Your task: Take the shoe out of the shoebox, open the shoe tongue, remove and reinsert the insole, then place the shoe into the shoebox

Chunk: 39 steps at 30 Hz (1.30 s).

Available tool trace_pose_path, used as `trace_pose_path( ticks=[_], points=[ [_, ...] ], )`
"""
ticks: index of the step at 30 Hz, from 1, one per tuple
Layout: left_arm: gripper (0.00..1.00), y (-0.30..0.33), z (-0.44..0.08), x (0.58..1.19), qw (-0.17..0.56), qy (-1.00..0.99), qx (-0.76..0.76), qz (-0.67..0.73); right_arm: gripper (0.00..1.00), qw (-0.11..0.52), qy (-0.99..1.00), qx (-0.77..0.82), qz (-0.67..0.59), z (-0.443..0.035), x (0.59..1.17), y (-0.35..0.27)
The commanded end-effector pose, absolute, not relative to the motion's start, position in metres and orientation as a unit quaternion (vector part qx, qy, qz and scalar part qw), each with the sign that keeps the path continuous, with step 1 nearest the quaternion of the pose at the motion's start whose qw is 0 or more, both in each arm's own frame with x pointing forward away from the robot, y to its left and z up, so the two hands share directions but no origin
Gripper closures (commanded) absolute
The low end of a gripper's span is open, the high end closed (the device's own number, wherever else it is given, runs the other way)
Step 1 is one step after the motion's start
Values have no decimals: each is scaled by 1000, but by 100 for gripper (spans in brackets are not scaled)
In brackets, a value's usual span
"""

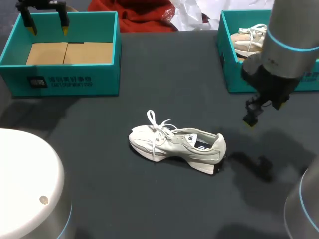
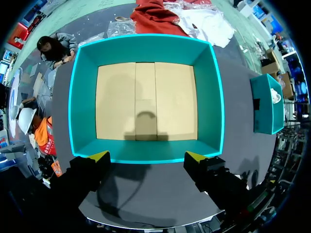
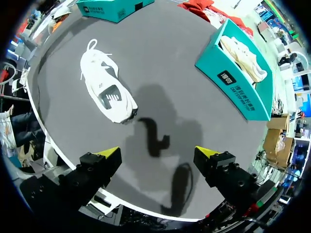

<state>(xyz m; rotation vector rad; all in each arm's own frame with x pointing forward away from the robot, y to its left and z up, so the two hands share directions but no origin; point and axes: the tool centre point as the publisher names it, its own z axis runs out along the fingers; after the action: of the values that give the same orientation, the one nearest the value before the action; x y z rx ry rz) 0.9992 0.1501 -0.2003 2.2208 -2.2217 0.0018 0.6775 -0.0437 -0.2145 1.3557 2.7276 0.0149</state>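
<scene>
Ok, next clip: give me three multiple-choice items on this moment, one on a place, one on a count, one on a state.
1. Where is the white shoe?
A) inside a box
B) on the table between the boxes
C) held up off the table

2. How many teal shoeboxes stand on the table?
A) one
B) two
C) three

3. What state is the right pincer in?
A) open and empty
B) shut on the shoe
C) shut on an insole

Answers:
1 B: the white shoe lies on the dark table, with nothing touching it.
2 B: there is the left shoebox, which is empty, and the right shoebox, which holds another shoe.
3 A: its yellow tips stand wide apart over bare table.
</scene>
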Motion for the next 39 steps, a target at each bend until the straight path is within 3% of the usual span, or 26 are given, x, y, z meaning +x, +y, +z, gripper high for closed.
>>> trace_pose_path(
  ticks=[1, 12, 21, 27, 39],
  points=[
    [0, 150, -200, 999, 0, -707, 707, 0, 0, 0, 895, 374, 244, -213, 667, -92],
    [0, 150, -200, 999, 0, -707, 707, 0, 0, 8, 899, 344, 272, -215, 664, -99],
    [0, 150, -200, 999, 0, -707, 707, 0, 0, 79, 880, 240, 402, -227, 654, -129],
    [0, 150, -200, 999, 0, -707, 707, 0, 0, 65, 855, 140, 495, -245, 653, -142],
    [0, 150, -200, 999, 0, -707, 707, 0, 0, 50, 860, 113, 496, -253, 657, -135]
  ],
)
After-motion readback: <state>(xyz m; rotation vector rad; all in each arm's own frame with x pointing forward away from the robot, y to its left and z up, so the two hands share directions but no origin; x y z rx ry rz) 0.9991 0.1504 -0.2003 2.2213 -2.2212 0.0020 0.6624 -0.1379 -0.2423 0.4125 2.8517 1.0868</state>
